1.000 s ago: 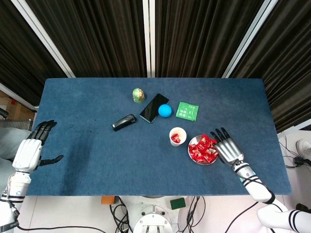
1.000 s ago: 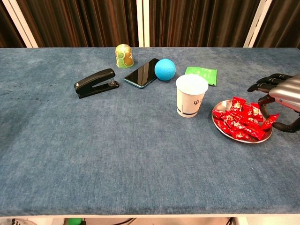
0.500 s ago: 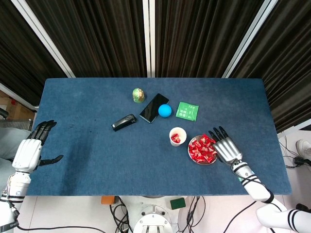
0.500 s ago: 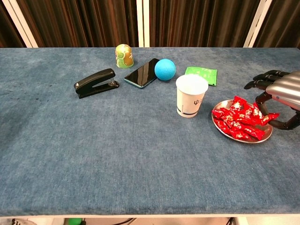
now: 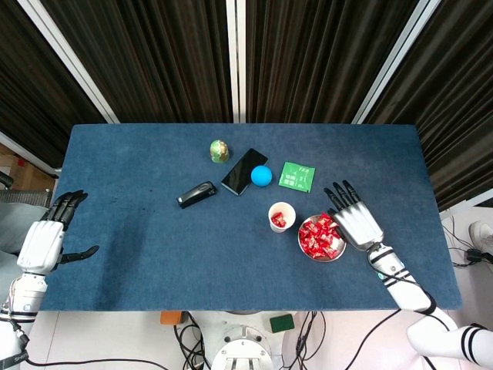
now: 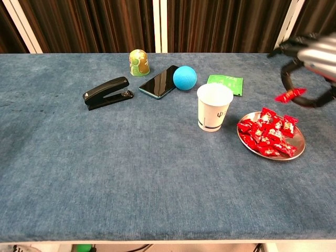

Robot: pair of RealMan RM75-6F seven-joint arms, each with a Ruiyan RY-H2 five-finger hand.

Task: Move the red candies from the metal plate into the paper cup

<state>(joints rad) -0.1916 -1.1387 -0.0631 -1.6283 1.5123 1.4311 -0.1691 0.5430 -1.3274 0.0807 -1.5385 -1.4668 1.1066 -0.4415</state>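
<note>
The metal plate (image 5: 301, 243) (image 6: 300, 146) at the table's front right carries a heap of red candies (image 5: 320, 236) (image 6: 268, 134). Just left of it stands the white paper cup (image 5: 281, 216) (image 6: 214, 107), and the head view shows something red inside it. My right hand (image 5: 354, 220) (image 6: 311, 51) hovers above the plate's right side and pinches one red candy (image 6: 290, 95) between thumb and a finger. Beyond the table's left front edge my left hand (image 5: 46, 243) hangs with its fingers apart and nothing in it.
Behind the cup lie a green packet (image 5: 296, 176) (image 6: 226, 83), a blue ball (image 5: 261, 176) (image 6: 185, 77), a black phone (image 5: 244, 171) (image 6: 158, 81), a black stapler (image 5: 197, 194) (image 6: 106, 92) and a small green-yellow egg-shaped toy (image 5: 219, 150) (image 6: 138, 62).
My right hand has risen from the plate's edge with one red candy pinched in it. The left hand has not moved.
</note>
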